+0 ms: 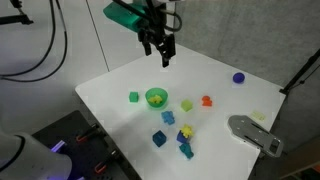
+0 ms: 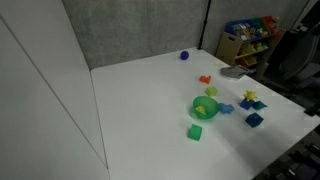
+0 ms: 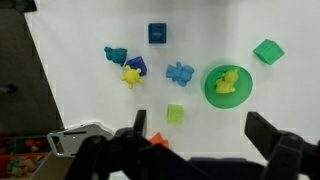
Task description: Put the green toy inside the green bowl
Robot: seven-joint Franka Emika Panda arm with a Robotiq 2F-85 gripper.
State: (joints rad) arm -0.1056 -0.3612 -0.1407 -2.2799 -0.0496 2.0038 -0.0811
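The green bowl (image 3: 211, 88) sits on the white table and holds a yellow toy; it shows in both exterior views (image 1: 149, 97) (image 2: 196, 109). The green toy (image 3: 116, 55), small and dark teal, lies on the table well away from the bowl, beside a yellow and blue piece (image 3: 132, 72). In an exterior view the green toy (image 1: 186, 149) is near the table's front edge. My gripper (image 3: 200, 135) is open and empty, high above the table (image 1: 162, 52), with the bowl below it to one side.
Around the bowl lie a light-green cube (image 3: 268, 51), a yellow-green block (image 3: 176, 114), an orange piece (image 3: 155, 141), a blue toy (image 3: 180, 72) and a blue cube (image 3: 157, 33). A purple ball (image 1: 238, 77) lies far off. A grey tool (image 1: 255, 133) rests at the table edge.
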